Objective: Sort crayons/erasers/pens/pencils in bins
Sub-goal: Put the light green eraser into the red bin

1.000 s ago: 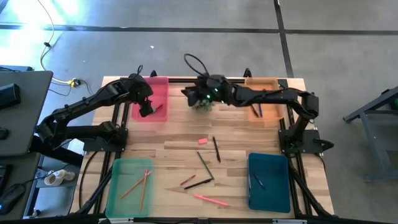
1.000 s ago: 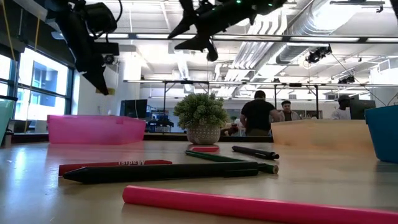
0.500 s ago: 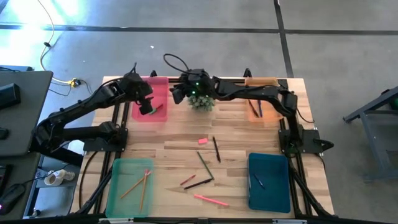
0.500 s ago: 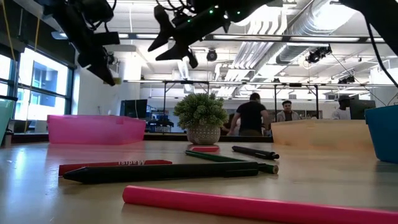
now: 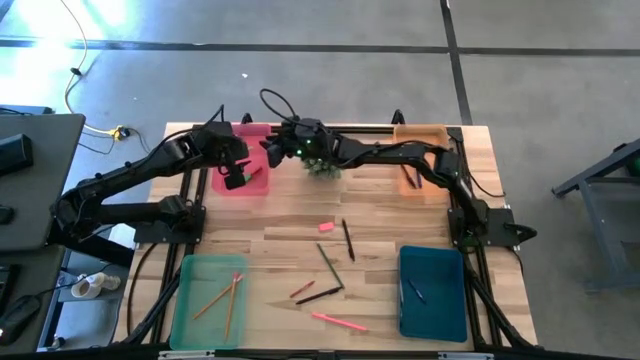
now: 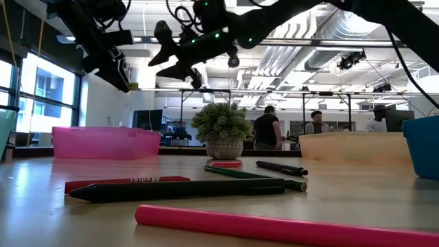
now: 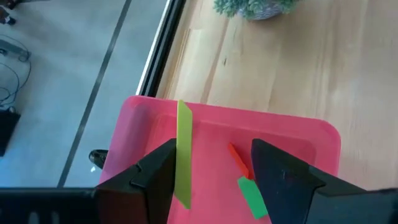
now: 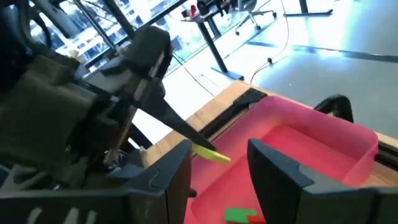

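My left gripper [image 5: 237, 178] [image 7: 211, 155] hangs open above the pink bin [image 5: 255, 150] at the far left, and a yellowish eraser [image 7: 184, 155] clings to one of its fingers. A green eraser [image 7: 252, 196] and a red one [image 7: 239, 163] lie in that bin. My right gripper [image 5: 272, 152] [image 8: 219, 149] is open and holds nothing. It reaches in level from the right, close beside the left gripper. Pens, pencils, a red crayon [image 5: 302, 290] and a pink eraser [image 5: 325, 227] lie loose on the table's middle. My left gripper has the yellowish eraser [image 8: 210, 154] stuck to the inner face of one finger, at its free end. The other finger [image 7: 273, 168] stands well apart from it. The fingers slant downward, and the eraser hangs clear above the pink bin's floor.
A small potted plant [image 5: 322, 165] stands at the far edge under the right arm. The orange bin [image 5: 420, 160] is far right, the green bin [image 5: 210, 300] with pencils near left, and the teal bin [image 5: 432, 292] near right. People stand in the room beyond.
My right gripper has gone toward the table's left, over the plant, and sunk a little, ending beside the left gripper above the pink bin. My left gripper has rolled a little in place, with the yellowish eraser still on its finger.
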You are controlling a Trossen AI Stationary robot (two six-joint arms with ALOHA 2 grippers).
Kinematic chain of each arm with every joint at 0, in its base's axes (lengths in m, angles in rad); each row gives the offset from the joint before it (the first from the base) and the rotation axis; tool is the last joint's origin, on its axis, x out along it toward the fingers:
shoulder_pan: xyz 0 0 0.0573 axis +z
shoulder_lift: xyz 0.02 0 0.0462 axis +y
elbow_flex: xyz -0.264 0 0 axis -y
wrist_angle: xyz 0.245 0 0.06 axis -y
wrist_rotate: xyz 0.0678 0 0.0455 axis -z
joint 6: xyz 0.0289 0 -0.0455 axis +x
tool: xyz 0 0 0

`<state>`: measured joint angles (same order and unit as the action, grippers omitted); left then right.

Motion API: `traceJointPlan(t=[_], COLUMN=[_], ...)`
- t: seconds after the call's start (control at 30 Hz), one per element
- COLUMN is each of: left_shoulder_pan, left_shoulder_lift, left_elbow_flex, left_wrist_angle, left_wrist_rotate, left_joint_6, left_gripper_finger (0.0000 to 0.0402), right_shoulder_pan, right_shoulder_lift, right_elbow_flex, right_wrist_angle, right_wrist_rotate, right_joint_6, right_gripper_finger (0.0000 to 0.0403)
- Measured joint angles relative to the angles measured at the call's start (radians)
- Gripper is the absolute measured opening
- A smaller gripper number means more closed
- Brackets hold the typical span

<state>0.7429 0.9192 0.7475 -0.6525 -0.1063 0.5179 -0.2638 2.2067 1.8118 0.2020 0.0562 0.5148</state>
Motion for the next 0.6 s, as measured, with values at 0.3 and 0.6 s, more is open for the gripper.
traceJointPlan(t=[0.3,0.6], left_shoulder_pan=[-0.021,-0.065], left_shoulder_lift=[0.000,0.000], left_elbow_flex=[0.000,0.000], left_wrist_angle=[0.000,0.000], left_wrist_rotate=[0.016,-0.002], left_joint_6=[-0.007,-0.016], left_gripper_finger=[0.0190,0.0190], right_shoulder_pan=[0.001,0.002], right_shoulder_lift=[0.089,0.107], right_elbow_flex=[0.001,0.000], right_wrist_angle=[0.117,0.154], right_wrist_rotate=[-0.004,-0.004], right_joint_6=[0.061,0.080], right_gripper_finger=[0.0149,0.0149])
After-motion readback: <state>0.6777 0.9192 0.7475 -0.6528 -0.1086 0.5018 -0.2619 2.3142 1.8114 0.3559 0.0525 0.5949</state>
